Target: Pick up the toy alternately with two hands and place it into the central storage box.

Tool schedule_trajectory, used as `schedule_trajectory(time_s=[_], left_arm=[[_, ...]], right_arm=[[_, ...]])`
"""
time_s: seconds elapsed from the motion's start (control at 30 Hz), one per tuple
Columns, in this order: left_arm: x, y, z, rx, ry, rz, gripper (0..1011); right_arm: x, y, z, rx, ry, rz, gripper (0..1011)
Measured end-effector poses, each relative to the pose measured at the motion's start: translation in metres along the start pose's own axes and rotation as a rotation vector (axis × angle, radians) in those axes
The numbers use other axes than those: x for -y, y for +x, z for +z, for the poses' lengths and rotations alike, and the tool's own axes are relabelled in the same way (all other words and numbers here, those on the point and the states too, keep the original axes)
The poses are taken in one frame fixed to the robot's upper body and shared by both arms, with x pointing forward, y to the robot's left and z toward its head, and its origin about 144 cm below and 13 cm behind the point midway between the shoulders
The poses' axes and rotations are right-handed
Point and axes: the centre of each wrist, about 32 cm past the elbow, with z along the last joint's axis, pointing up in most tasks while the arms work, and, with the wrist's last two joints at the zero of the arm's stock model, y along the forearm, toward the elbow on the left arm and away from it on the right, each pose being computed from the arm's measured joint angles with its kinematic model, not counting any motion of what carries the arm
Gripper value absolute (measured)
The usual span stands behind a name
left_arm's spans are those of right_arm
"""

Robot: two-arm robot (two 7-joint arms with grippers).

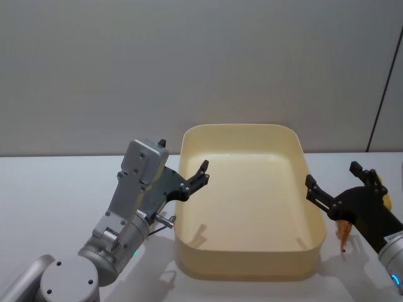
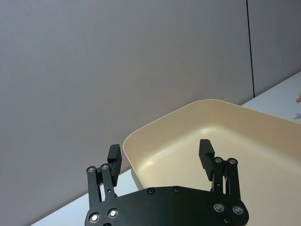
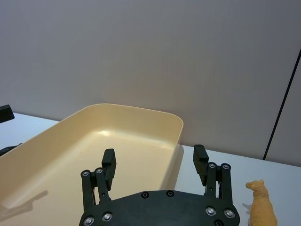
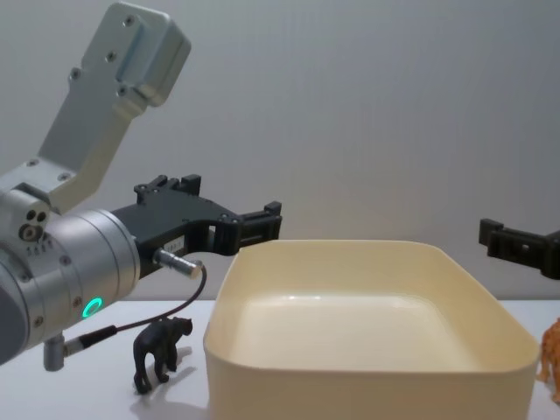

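Observation:
The central storage box (image 1: pixel 242 264), a large cream-yellow tub, stands in the middle of the white table, and its inside is bare. My left gripper (image 1: pixel 197 178) hovers open at the box's left rim (image 2: pixel 129 141), with nothing between its fingers (image 2: pixel 114 157). A black toy animal (image 4: pixel 161 350) stands on the table below that arm, left of the box. On the right, my right gripper (image 1: pixel 337 180) hangs open and empty beside the box's right wall (image 3: pixel 174 162). An orange toy animal (image 3: pixel 261 205) stands on the table just under and beside it, also seen as the orange toy (image 1: pixel 342 233).
A grey wall runs behind the table. A cable and a metal plug (image 4: pixel 179 260) hang from the left wrist above the black toy. Bare white tabletop (image 1: pixel 50 201) stretches to the left of the left arm.

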Motion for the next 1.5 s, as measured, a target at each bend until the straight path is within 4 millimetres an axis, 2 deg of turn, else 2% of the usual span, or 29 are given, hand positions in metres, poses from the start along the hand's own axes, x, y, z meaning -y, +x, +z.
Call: schedule_trajectory(time_s=[1.5], left_arm=[[0.0000,0.0000,0.0000,0.000,0.000,0.000,1002]], right_arm=[[0.0000,0.0000,0.0000,0.000,0.000,0.000,1001]])
